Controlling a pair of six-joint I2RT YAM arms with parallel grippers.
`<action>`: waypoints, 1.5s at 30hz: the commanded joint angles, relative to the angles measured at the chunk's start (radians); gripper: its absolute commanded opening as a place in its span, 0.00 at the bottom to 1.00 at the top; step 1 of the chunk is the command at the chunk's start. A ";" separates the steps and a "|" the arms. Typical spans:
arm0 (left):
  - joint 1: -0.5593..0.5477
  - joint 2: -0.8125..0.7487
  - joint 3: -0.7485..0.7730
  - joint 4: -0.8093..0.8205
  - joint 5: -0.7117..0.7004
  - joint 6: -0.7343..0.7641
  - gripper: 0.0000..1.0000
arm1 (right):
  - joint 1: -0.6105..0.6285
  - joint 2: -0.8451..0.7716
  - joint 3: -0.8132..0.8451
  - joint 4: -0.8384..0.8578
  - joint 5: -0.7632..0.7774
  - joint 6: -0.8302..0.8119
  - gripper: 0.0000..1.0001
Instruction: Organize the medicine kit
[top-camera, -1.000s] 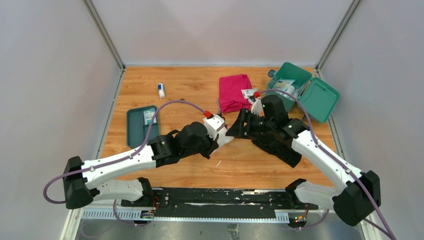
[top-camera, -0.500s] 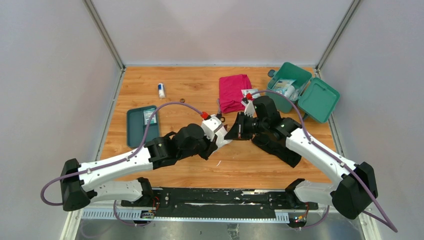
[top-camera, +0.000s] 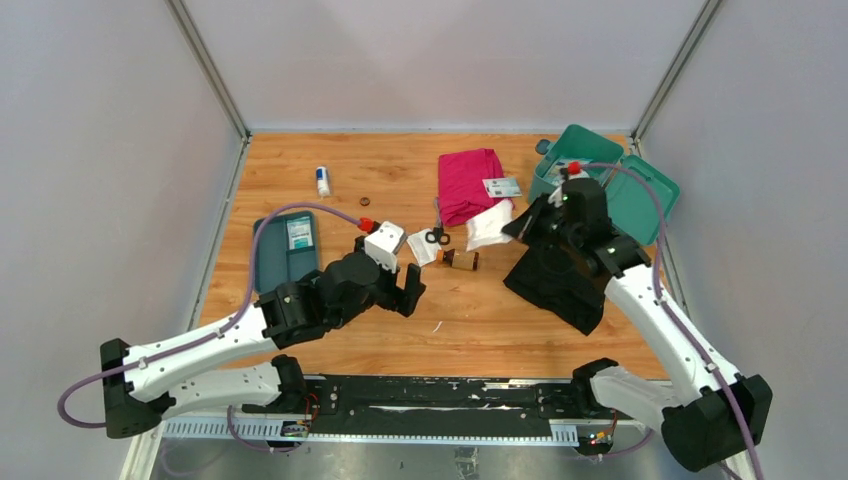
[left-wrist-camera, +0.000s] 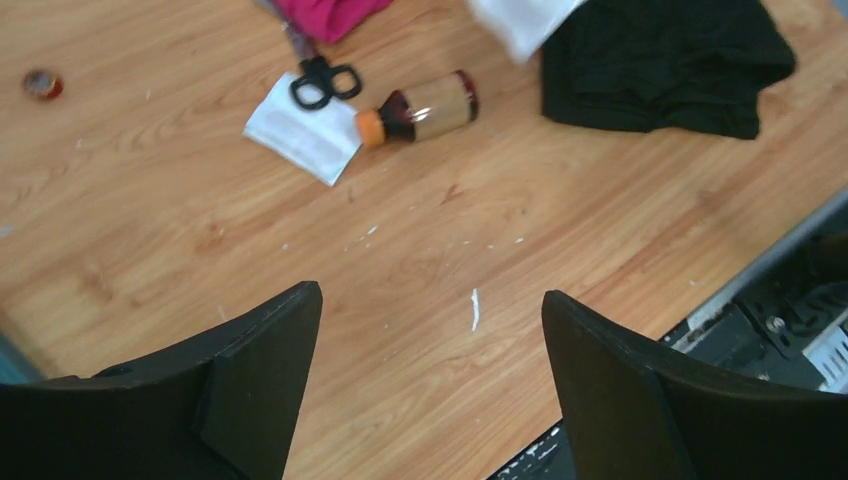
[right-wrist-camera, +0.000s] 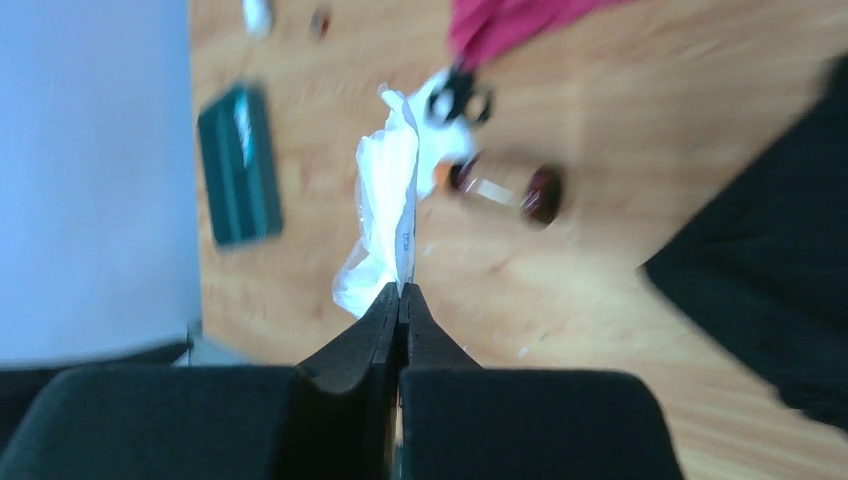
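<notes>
Right gripper (right-wrist-camera: 402, 292) clamped a white packet (right-wrist-camera: 385, 210); left gripper (left-wrist-camera: 430, 296) stood released, brown bottle (left-wrist-camera: 428, 106) ahead of it.

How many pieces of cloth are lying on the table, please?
2. The pink cloth lies at the far middle of the table. The black cloth lies on the right side, partly under the right arm, which may hide more.

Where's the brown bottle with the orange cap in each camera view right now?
Top external: the brown bottle lies on its side near the table's middle, between the two arms.
Left wrist: upper middle.
Right wrist: just right of centre, blurred.
Shared landmark: the black-handled scissors, close to the bottle's cap end.
</notes>
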 joint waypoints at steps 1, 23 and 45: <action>-0.002 0.003 -0.061 -0.111 -0.198 -0.118 0.89 | -0.204 0.014 0.116 -0.046 0.133 -0.086 0.00; 0.181 0.200 -0.185 0.087 0.134 -0.135 0.97 | -0.527 0.710 0.654 0.025 0.374 -0.252 0.00; 0.241 0.134 -0.136 0.001 0.116 -0.107 0.97 | -0.523 0.785 0.889 -0.154 0.549 -0.350 0.57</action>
